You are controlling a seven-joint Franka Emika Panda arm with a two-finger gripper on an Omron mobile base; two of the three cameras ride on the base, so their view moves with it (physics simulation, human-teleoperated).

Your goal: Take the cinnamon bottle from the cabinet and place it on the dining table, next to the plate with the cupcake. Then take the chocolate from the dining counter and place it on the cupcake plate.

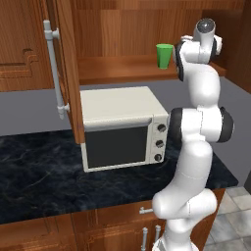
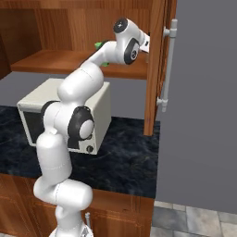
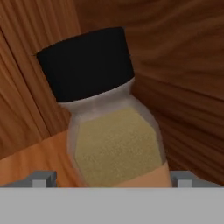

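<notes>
Your gripper [image 3: 111, 179] stands fully apart, one fingertip on each side of the cinnamon bottle [image 3: 114, 144], with no contact you can confirm. The bottle looks tan, grainy inside, with a black round cap, and sits on the cabinet [image 1: 122, 29] shelf [image 1: 117, 68] near its back corner. A green cup [image 1: 164, 56] stands on the same shelf, above the microwave [image 1: 122, 127] on the desk [image 1: 44, 171].

- The white arm [image 1: 196, 147] rises from its base in a tall, nearly upright column, with dark joints at the elbow and at the wrist.
- Seen from the right base view, the upper arm [image 2: 83, 85] leans forward and the forearm reaches up and away from the base.
- The claw [image 3: 111, 181] stands wide open, its two grey fingertips [image 3: 43, 178] far apart at either side of the hand view.
</notes>
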